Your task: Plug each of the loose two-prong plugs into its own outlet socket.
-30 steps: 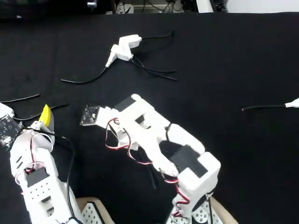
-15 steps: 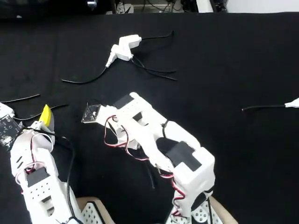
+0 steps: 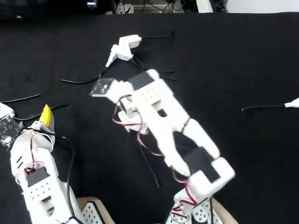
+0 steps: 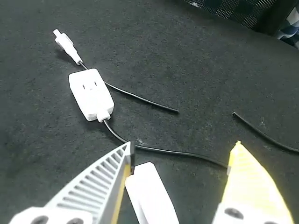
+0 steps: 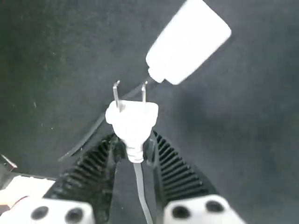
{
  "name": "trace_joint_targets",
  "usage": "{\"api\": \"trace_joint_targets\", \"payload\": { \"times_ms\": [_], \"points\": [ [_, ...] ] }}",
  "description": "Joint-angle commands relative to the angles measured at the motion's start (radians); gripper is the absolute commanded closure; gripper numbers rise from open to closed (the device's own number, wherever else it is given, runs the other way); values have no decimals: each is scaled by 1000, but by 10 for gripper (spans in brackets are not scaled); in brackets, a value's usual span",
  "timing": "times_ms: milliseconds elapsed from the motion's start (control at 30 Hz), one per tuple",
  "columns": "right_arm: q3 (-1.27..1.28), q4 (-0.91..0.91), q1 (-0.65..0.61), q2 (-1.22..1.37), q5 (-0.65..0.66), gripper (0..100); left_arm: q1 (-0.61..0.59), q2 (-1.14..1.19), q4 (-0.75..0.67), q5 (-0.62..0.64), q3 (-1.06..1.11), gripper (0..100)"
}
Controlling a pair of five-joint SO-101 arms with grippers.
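On the black table (image 3: 243, 56), toward its far side, my right arm (image 3: 159, 109) lies stretched from the near edge up to a cluster of white sockets (image 3: 125, 46).

Right gripper (image 5: 132, 140): closed on a two-prong plug (image 5: 132, 119). The fingers (image 5: 93, 172) pinch its body just behind the prongs, and the cord runs back between them. The prongs are bare and aimed toward a long white outlet socket (image 5: 187, 42), not in it. A strip of cloth shows between tips and socket. That socket's own cord leaves its near end and passes beside the prongs.

Left gripper (image 4: 183, 147): spread wide, holding nothing, with the ribbed white finger (image 4: 105, 179) and yellow finger (image 4: 245, 179) apart over the cloth. A white rounded piece (image 4: 147, 191) sits low between them, nearer the white finger. I cannot tell what it is or whether it touches.

Room: the left arm (image 3: 35, 177) sits at the near left corner, well apart from the right arm. Bare cloth runs to the right, out to a thin cord with a white end (image 3: 293, 103) at the edge. Loose black cords (image 3: 154, 71) lie beside the cluster, close to my right wrist.

Views: the left wrist camera gives me a flat socket block (image 4: 91, 93), slots up, with a slim white plug end (image 4: 65, 42) just beyond it. The right wrist camera gives the gap between prongs and socket. The high camera gives reach and clearance.
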Motion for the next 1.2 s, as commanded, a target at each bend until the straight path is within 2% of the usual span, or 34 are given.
{"api": "trace_joint_targets", "payload": {
  "times_ms": [0,100,333,433,567,733,867,1167],
  "points": [
    [-42,78,21,-143,-12,986,8,-11,0,-3,12,671],
    [-42,106,20,-191,-25,986,82,-11,0,-3,15,671],
    [27,100,12,-208,-35,986,349,-11,-2,-9,16,670],
    [104,43,8,-208,-98,986,453,-11,6,-11,18,669],
    [194,-8,-20,-209,-118,986,541,-11,0,-5,10,670],
    [208,-26,-74,-216,-176,986,696,-11,-3,-5,8,670],
    [196,-26,-100,-213,-196,986,776,-12,-55,-5,18,671],
    [128,-18,-97,-209,-232,986,866,-12,-52,-11,18,671]
  ]
}}
